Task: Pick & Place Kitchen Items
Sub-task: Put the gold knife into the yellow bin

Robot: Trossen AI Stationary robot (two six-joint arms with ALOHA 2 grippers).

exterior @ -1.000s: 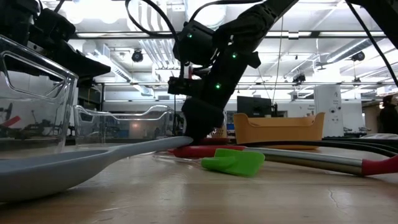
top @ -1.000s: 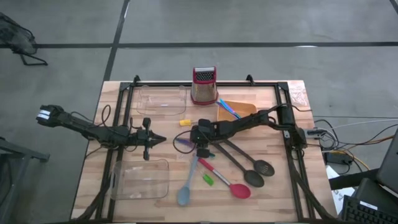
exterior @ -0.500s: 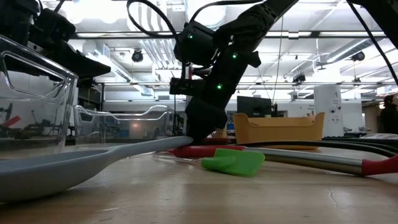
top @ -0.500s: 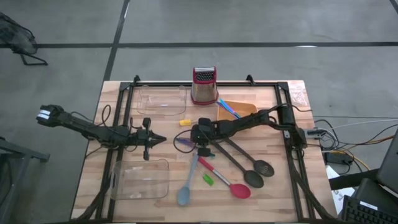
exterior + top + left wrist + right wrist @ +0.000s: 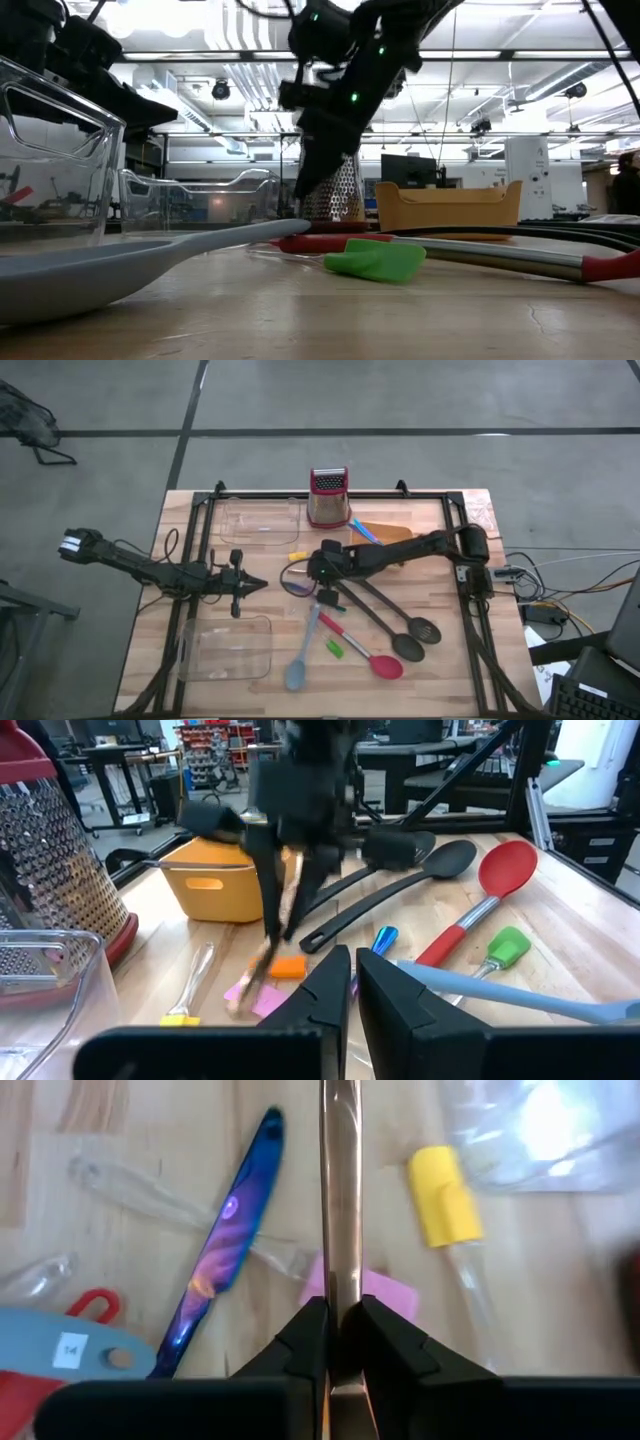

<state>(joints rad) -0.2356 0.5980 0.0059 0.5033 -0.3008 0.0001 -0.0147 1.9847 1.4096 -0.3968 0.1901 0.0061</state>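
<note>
My right gripper [image 5: 321, 572] hangs over the middle of the table, shut on a thin pinkish metallic stick [image 5: 340, 1190]. Below it lie a blue-purple stick [image 5: 225, 1250], a yellow block [image 5: 445, 1208] and a pink block [image 5: 385, 1295]. Nearer the front edge lie a grey-blue spatula [image 5: 300, 655], a red-headed spoon [image 5: 375, 658], a green block [image 5: 333, 649] and two black spoons, one of them slotted. My left gripper [image 5: 257, 585] waits shut at the table's left, pointing level toward the items. My right gripper pinches the thin stick [image 5: 340, 1295] between its two fingers, which slant down from the table's right. The stick runs on ahead along the fingers. In the left wrist view it hangs slanting below the fingers [image 5: 270, 945]; I cannot tell whether its lower end touches the table.
A red-topped metal grater [image 5: 327, 498] and an orange bowl [image 5: 385, 535] stand at the back. One clear tray [image 5: 262, 523] sits at the far left, another [image 5: 228, 648] at the near left. A black frame [image 5: 330, 493] rims the table.
My right gripper has risen off the table with the stick between its fingers; in the low view it now hangs well above the spatula handle and the grater shows behind it.
</note>
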